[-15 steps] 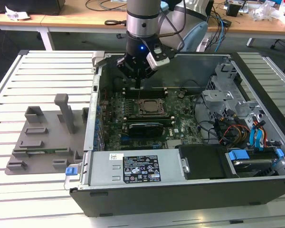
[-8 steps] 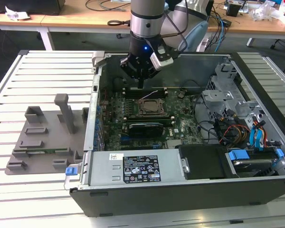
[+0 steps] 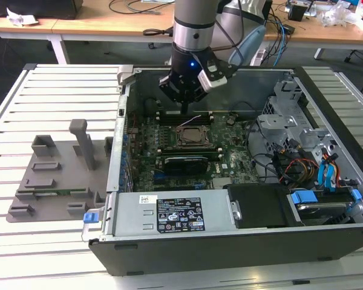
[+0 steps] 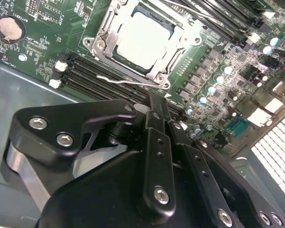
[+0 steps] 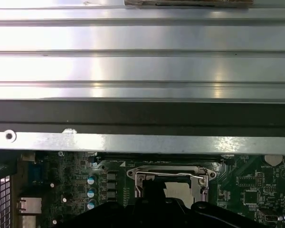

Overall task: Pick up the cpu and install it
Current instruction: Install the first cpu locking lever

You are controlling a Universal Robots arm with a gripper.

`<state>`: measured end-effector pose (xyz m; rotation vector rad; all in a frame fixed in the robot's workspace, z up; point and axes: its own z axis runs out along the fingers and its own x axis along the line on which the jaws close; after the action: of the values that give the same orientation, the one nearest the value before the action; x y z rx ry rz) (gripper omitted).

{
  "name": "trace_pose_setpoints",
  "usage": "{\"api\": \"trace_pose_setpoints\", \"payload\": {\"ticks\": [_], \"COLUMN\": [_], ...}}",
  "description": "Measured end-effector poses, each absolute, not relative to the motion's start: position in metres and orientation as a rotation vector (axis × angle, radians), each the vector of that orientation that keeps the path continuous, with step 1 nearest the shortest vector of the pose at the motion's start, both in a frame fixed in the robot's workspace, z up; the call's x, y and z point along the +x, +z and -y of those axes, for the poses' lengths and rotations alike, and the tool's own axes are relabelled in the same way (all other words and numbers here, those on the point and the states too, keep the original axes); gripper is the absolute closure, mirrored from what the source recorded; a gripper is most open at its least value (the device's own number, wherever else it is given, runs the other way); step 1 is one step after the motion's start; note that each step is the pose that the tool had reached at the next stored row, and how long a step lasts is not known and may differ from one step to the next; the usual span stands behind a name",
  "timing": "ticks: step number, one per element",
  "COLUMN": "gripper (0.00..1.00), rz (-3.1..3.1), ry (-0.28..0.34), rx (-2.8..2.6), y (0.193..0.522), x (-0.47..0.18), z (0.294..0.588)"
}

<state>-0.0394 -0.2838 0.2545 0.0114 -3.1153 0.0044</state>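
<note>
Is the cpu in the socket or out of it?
In. The cpu lies flat inside the socket frame, with the gripper above, apart.

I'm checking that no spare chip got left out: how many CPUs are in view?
1. The cpu lies in the motherboard socket, just beyond the gripper, which holds nothing. The arm could hide another.

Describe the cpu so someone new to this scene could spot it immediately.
Find the open computer case on the slatted table, then the green motherboard inside. Below the gripper sits a metal-framed socket; the cpu is the pale silver square plate in it, unlike the long dark memory slots alongside.
</note>
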Motion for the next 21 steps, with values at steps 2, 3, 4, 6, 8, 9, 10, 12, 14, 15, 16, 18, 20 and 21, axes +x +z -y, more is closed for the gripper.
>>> {"api": "trace_pose_setpoints", "payload": {"ticks": [2, 3, 4, 6, 8, 9, 10, 12, 14, 15, 16, 18, 20, 21], "gripper": [0.89, 0.89, 0.89, 0.89, 0.89, 0.89, 0.89, 0.89, 0.89, 0.89, 0.89, 0.89, 0.89, 0.89], "rz": [3.114, 3.113, 3.113, 3.152, 3.157, 3.161, 3.161, 3.153, 3.152, 3.151, 3.151, 3.15, 3.15, 3.15], "ry": [0.005, 0.004, 0.003, 0.001, 0.001, 0.001, 0.002, 0.002, 0.002, 0.003, 0.006, 0.021, 0.031, 0.031], "rx": [0.011, 0.011, 0.011, 0.011, 0.012, 0.012, 0.012, 0.012, 0.012, 0.011, 0.012, 0.012, 0.013, 0.015], "y": [0.251, 0.25, 0.25, 0.25, 0.25, 0.25, 0.249, 0.245, 0.243, 0.241, 0.237, 0.234, 0.231, 0.23], "x": [-0.038, -0.037, -0.037, -0.037, -0.037, -0.037, -0.037, -0.036, -0.035, -0.035, -0.035, -0.035, -0.035, -0.034], "z": [0.284, 0.284, 0.284, 0.284, 0.284, 0.284, 0.284, 0.284, 0.284, 0.283, 0.283, 0.28, 0.275, 0.274]}}
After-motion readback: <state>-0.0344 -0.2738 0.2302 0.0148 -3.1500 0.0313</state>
